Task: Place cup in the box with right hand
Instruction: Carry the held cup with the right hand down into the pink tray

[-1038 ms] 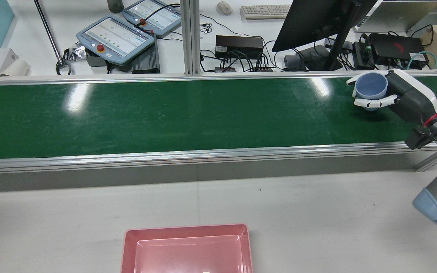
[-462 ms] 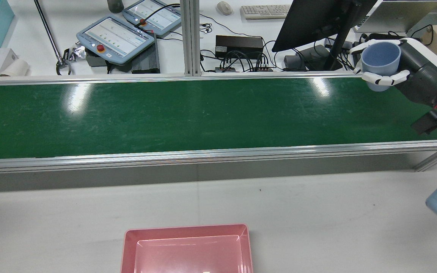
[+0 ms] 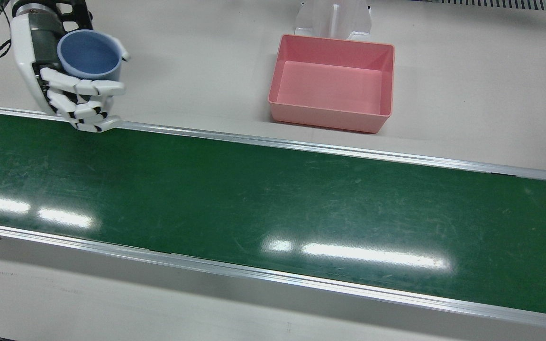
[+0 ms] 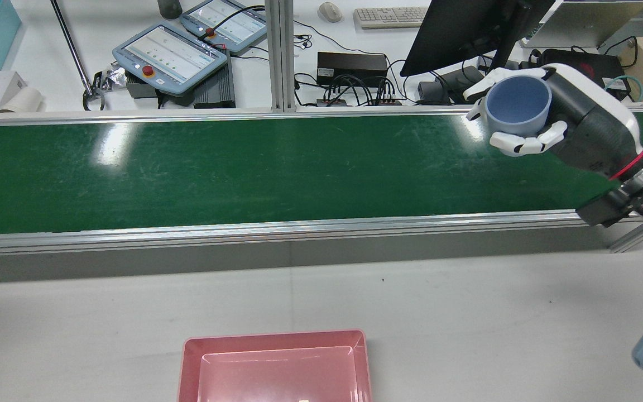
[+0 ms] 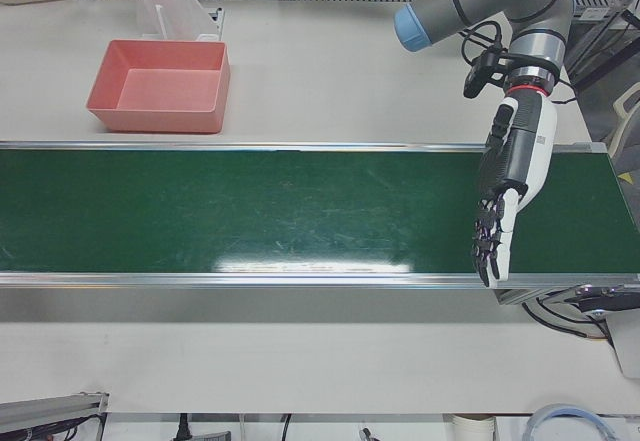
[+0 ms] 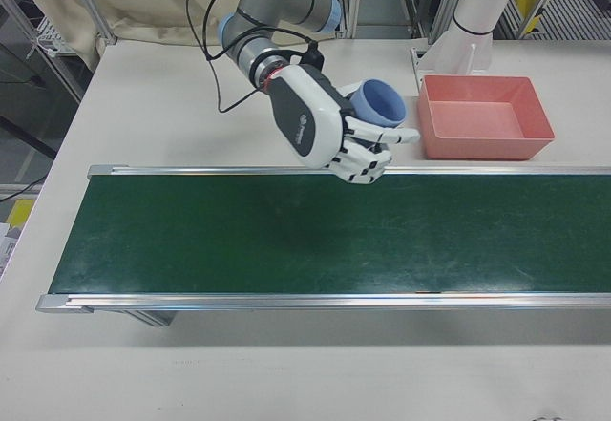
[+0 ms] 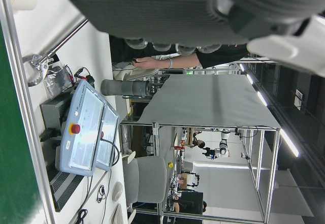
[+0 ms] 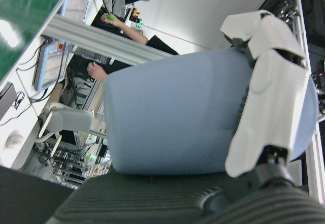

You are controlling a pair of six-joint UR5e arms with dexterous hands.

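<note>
My right hand [image 4: 572, 128] is shut on a blue cup [image 4: 518, 106] and holds it upright in the air above the right end of the green conveyor belt [image 4: 243, 167]. The hand [image 3: 64, 90] and the cup [image 3: 89, 54] also show in the front view, and the hand [image 6: 329, 130] and the cup [image 6: 382, 103] in the right-front view. The cup [image 8: 193, 122] fills the right hand view. The pink box [image 3: 330, 119] stands empty on the white table, apart from the hand. My left hand [image 5: 505, 191] hangs open over the belt's other end.
The belt's aluminium rails [image 3: 301, 144] run between the hand and the box [image 4: 187, 363]. Teach pendants [image 4: 171, 53], a monitor [image 4: 466, 28] and cables lie beyond the belt. A white arm pedestal [image 3: 332, 19] stands right behind the box.
My right hand has lifted the cup off the belt, then carried it to the left in the rear view. The box has not moved.
</note>
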